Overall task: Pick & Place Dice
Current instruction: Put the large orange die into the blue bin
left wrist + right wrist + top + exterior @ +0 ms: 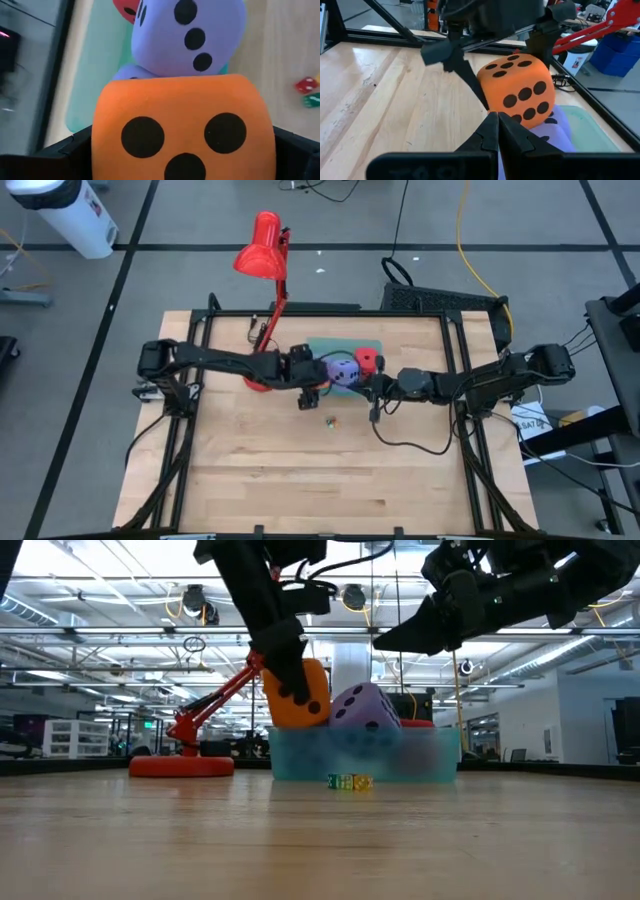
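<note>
Orange die (182,130) gripped in left pincer (312,378) above tray (300,755); right pincer (498,131) closed, empty.

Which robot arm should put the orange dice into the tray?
The left. Its gripper already holds the orange dice just above the tray, beside a purple dice. The right gripper is shut and empty.

Even, bright overhead light from ceiling strips (120,635). Soft shadows under my arms on the worktop (260,470). Orange die (182,127) fills my left wrist view, slightly blurred; tray (420,755) looks hazy.
</note>
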Controlling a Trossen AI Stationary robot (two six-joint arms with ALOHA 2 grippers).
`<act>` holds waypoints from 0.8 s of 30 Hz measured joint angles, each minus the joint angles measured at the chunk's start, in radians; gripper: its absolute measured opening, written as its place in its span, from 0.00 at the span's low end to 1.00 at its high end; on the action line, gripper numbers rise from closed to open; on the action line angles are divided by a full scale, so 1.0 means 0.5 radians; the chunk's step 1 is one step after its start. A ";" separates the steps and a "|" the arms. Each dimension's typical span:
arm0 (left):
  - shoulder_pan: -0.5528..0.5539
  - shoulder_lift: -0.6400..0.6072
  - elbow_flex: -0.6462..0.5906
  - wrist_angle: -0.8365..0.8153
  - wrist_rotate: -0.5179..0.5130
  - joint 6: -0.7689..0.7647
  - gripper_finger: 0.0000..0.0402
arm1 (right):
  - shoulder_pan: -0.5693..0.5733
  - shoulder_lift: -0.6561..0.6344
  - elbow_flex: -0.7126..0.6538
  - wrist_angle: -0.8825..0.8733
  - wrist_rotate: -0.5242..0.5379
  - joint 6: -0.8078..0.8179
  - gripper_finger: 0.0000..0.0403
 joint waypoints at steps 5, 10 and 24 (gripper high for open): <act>-0.046 0.106 0.004 0.027 -0.110 0.031 0.98 | -0.003 0.000 0.000 -0.017 0.000 0.046 0.00; -0.005 0.122 0.002 0.030 -0.046 0.055 0.98 | -0.012 0.000 0.000 -0.013 -0.068 0.033 0.00; 0.101 0.095 -0.004 0.083 0.078 0.345 0.98 | -0.284 0.276 0.058 0.385 -0.491 -0.433 0.00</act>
